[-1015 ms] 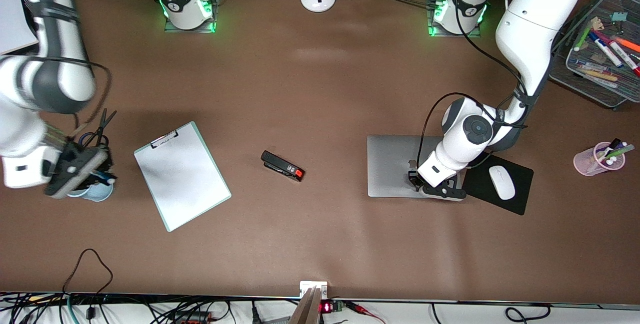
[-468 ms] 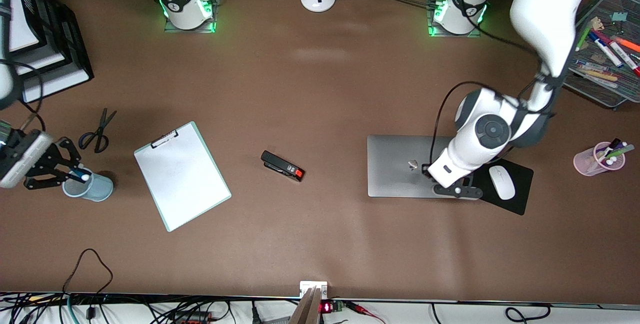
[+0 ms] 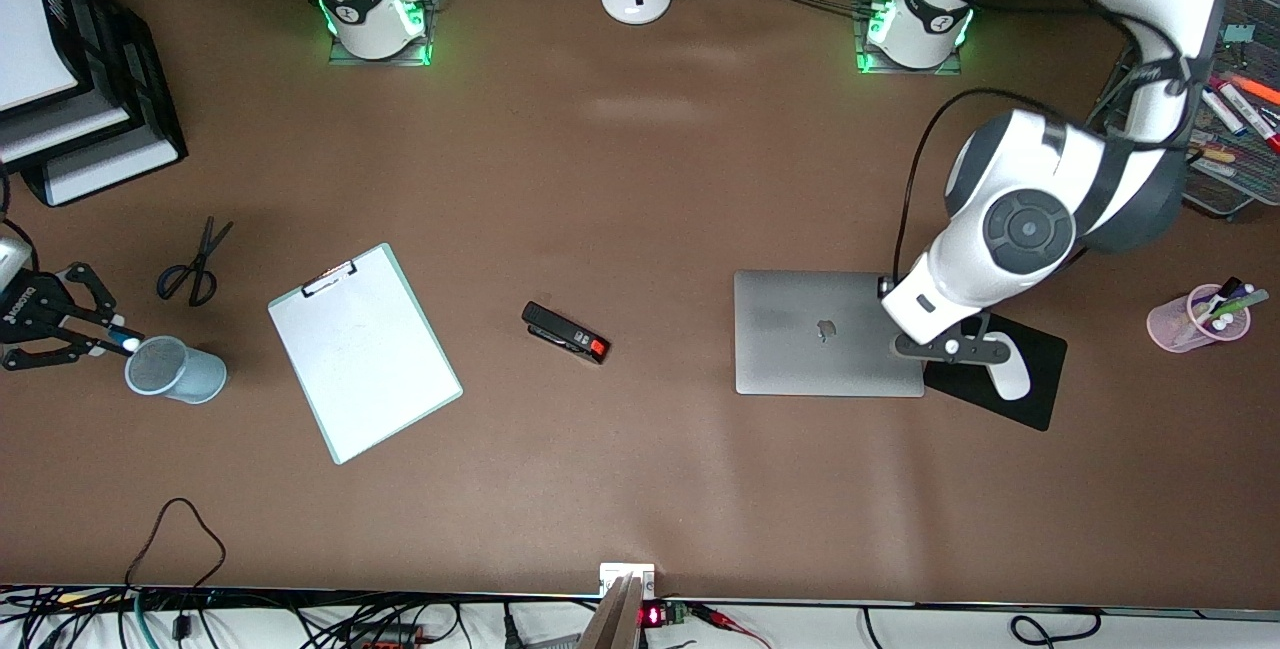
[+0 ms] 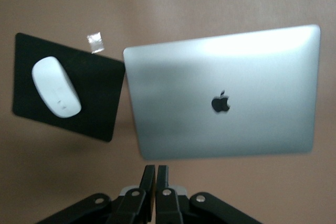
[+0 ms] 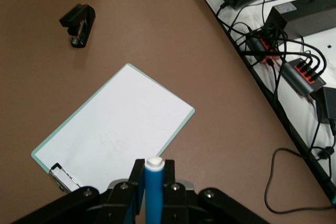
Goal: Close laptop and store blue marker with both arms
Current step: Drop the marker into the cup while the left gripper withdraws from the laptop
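Observation:
The silver-grey laptop [image 3: 828, 332] lies closed on the table, its apple logo up; it also shows in the left wrist view [image 4: 226, 100]. My left gripper [image 3: 955, 349] hangs over the laptop's edge and the black mouse pad, shut and empty [image 4: 156, 174]. My right gripper [image 3: 112, 335] is at the right arm's end of the table, just beside the rim of a light blue cup [image 3: 178, 370]. It is shut on the blue marker [image 3: 124, 333], whose white end points out past the fingertips [image 5: 154, 187]. The marker is outside the cup.
A clipboard [image 3: 365, 354] and a black stapler [image 3: 565, 332] lie between the cup and the laptop, scissors behind the cup. A white mouse [image 3: 1005, 379] sits on the mouse pad [image 3: 1035, 399]. A pink pen cup [image 3: 1195, 321], a mesh tray [image 3: 1225, 174] and paper trays [image 3: 90, 99] stand at the table's ends.
My right gripper has drawn back from over the light blue cup toward the table's end, still holding the marker. My left gripper has moved off the laptop lid toward the mouse pad.

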